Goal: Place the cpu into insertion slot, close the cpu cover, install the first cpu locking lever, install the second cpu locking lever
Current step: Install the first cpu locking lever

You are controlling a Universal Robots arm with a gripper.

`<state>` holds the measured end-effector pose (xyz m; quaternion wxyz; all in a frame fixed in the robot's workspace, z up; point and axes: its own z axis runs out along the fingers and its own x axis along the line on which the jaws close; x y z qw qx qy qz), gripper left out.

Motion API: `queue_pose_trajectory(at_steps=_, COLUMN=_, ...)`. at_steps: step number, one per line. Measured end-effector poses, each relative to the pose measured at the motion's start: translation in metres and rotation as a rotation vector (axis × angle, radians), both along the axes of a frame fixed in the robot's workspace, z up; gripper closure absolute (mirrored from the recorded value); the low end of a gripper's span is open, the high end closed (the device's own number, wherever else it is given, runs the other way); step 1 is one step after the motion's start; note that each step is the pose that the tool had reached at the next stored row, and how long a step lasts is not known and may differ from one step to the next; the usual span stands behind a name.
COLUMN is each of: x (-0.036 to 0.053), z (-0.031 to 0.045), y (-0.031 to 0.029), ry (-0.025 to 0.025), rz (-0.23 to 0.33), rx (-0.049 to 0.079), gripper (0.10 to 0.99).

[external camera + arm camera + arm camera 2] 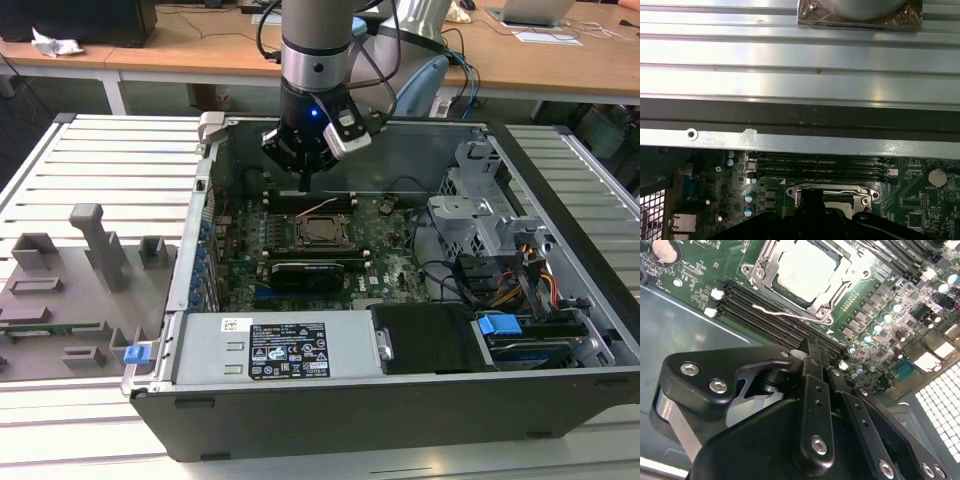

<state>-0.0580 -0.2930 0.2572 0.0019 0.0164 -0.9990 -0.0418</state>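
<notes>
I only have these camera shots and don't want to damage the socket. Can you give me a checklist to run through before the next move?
1. The cpu lies flat in its socket: ok.
2. The cpu cover is down around the chip: ok.
3. The locking lever is latched: not ok, it stands loose beside the socket.
4. The gripper is clear of the memory slots: cannot tell, its tip hangs right over them.
5. The gripper holds nothing: ok.
6. The second lever is latched: cannot tell.
</notes>
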Motion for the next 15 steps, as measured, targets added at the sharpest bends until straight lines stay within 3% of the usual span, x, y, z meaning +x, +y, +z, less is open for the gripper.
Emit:
queue_pose_trajectory(at_steps=3, x=0.0002, z=-0.0017, y=0.0000, ry=-0.0060, rz=0.000, rx=0.000, gripper=0.980)
queue_pose_trajectory(at_steps=15, x=0.0020, z=-0.0075, y=0.0000, ry=-0.0059, rz=0.000, rx=0.000, gripper=0.980)
